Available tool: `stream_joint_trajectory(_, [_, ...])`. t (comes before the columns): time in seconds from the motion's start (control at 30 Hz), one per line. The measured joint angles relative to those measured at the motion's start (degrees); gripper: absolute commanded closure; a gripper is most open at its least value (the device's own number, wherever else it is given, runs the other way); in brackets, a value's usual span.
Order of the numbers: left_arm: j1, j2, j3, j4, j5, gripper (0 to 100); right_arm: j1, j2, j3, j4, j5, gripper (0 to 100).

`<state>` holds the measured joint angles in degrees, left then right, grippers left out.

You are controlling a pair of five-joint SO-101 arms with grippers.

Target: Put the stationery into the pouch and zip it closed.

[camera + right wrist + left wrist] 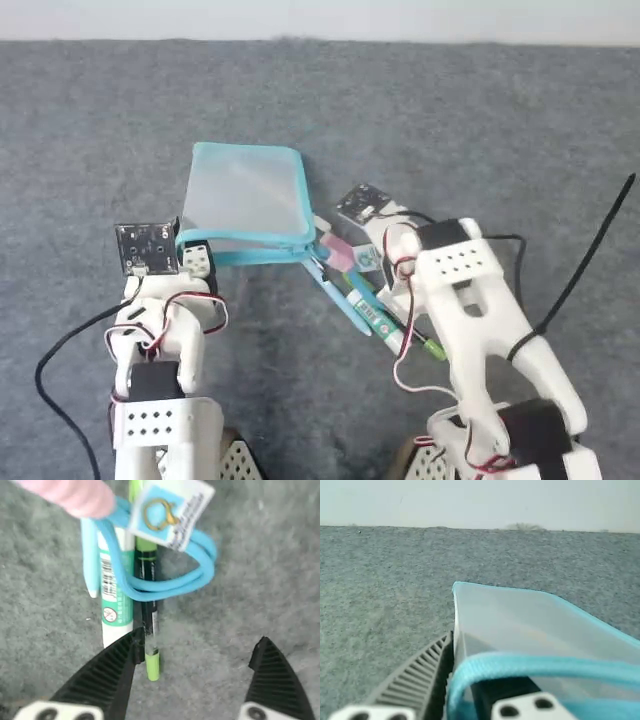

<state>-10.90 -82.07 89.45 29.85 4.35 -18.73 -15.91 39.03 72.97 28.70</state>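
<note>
Step in hand, as judged: loading. Nothing shows through the translucent wall of the pouch (245,200), and its zip is undone. In the high view the pouch lies just above the middle of the frame, mouth facing the lower edge.

Hold: left gripper (197,257) is clamped on the teal rim (535,665) at the mouth's left corner, propping it up.

Stock: stationery (365,305) lies on the grey mat (100,120) just right of the mouth. The light blue pen (90,555), green-and-white pen (112,600) and green pen (149,630) lie side by side. A pink piece (70,495) and a blue cord (170,582) with a tag (170,510) lie across them. Whether the cord passes under any pen, I cannot tell.

Tool: right gripper (199,645) hangs over the pens' ends farthest from the pouch, jaws spread wide and empty, one beside the green pen, the other over bare mat.

Next move probably needs the jaws centred on one pen, a descent and a close, then a slide toward the mouth. The cord may drag along.
</note>
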Motion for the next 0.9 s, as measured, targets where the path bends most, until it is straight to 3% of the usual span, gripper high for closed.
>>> stream_joint_trajectory(0.5, [0.00, 0.00, 0.00, 0.00, 0.00, 99, 0.35, 0.97, 11.69, -6.77, 3.16, 69.3])
stream_joint_trajectory(0.77, [0.00, 0.00, 0.00, 0.00, 0.00, 99, 0.35, 5.80, 12.22, -12.04, 3.16, 98.7])
stream_joint_trajectory(0.9, [0.00, 0.00, 0.00, 0.00, 0.00, 99, 0.44, 6.42, 11.08, -12.04, 3.16, 99.4])
